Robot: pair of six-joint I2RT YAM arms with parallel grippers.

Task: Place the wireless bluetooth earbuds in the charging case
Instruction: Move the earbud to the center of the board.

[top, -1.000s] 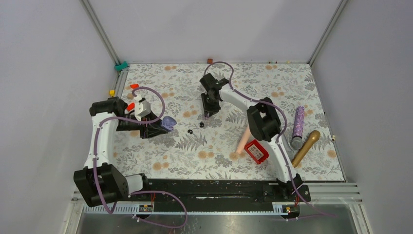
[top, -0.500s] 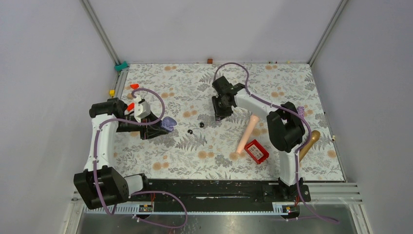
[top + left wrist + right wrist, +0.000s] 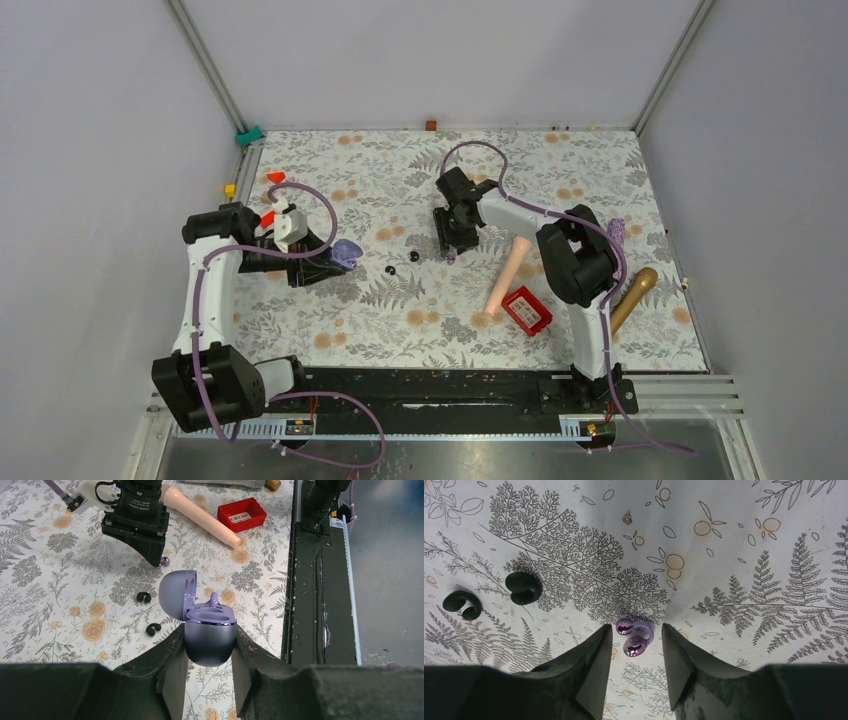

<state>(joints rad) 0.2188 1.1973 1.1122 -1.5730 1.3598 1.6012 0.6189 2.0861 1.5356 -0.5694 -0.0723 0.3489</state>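
The charging case point(image 3: 210, 635) is lavender, not black. Its lid stands open and a small purple part rises from one slot. My left gripper point(image 3: 210, 632) is shut on its base; in the top view the left gripper point(image 3: 335, 258) holds the case point(image 3: 347, 252) at the left. A shiny purple clip-style earbud point(image 3: 634, 637) lies on the mat between the fingertips of my open right gripper point(image 3: 636, 630), untouched by either. It also shows under the right gripper point(image 3: 452, 245) in the top view. Two black C-shaped earbuds point(image 3: 523, 587) point(image 3: 461, 604) lie left of it.
A pink cylinder point(image 3: 507, 275) and a red box point(image 3: 526, 310) lie right of the right gripper. A gold microphone point(image 3: 628, 302) lies at the far right. Small red blocks point(image 3: 267, 218) point(image 3: 276, 177) sit behind the left arm. The black rail point(image 3: 315, 580) runs along the near edge.
My right arm has swung its elbow to the right, and its gripper has shifted right over the purple earbud. The left arm and the case have not moved.
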